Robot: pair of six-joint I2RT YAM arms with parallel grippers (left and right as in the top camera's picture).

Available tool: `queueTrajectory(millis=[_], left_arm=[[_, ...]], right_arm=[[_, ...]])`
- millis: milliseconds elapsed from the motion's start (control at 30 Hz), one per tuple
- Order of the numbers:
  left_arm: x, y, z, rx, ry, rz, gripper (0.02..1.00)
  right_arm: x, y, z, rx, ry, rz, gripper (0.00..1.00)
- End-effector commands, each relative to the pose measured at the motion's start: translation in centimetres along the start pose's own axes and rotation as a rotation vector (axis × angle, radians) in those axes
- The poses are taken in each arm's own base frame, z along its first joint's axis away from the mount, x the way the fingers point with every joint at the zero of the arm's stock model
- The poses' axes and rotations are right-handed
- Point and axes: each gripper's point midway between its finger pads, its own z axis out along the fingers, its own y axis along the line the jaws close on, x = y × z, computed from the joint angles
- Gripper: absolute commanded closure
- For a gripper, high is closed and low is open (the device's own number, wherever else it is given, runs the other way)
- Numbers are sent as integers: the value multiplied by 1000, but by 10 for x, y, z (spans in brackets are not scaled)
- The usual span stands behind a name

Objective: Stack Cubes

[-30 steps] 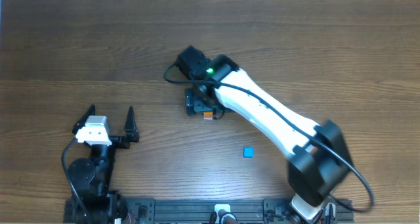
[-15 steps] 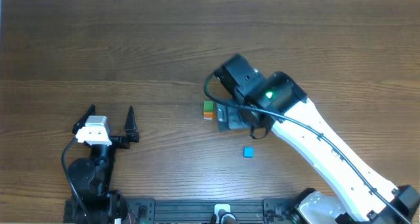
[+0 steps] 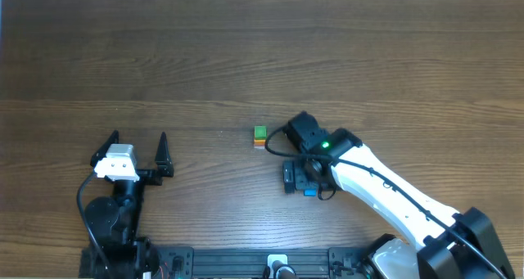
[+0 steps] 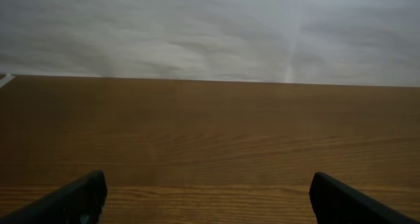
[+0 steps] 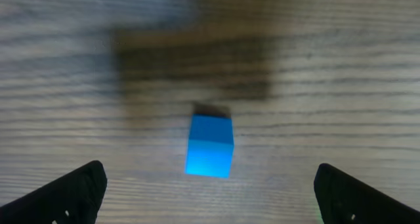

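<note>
Right tool (image 3: 304, 181): positioned over the blue cube (image 5: 210, 146), pointing down at the worktop (image 3: 246, 50). Its fingers (image 5: 72, 194) are spread wide apart with nothing clamped. In the right wrist view the blue cube sits midway between the two fingers and a little ahead of their tips, touching neither, with bare wood on both sides. The cube rests flat on the worktop, turned slightly off square to the line between the fingers; a dark shadow lies on the wood just beyond it. From above, part of the blue cube shows at the tool's edge nearest the arm bases. Second item: a green cube (image 3: 260, 132) sits on top of an orange cube (image 3: 259, 144), in a stack more than two high. The stack stands near the right tool, off to its side toward the left arm and a bit farther from the bases, clear of both fingers. Left tool (image 3: 137, 137): raised well above the worktop close to its own base, well apart from the stack and the blue cube, fingers spread apart and empty. Its wrist view looks along bare wood toward a pale wall.
</note>
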Motion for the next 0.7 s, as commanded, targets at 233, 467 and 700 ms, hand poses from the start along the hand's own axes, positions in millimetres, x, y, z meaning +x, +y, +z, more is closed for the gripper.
queueTrajectory(millis=[233,467,700], left_arm=[[1,0,0,4,-3,14,20],[1,0,0,4,-3,14,18],[1,0,0,4,-3,14,18]], right_arm=[[28,-10,35,-19,51,105,73],[19,-7,37,-20,13,121,161],[13,-4,45,-21,10,120,310]])
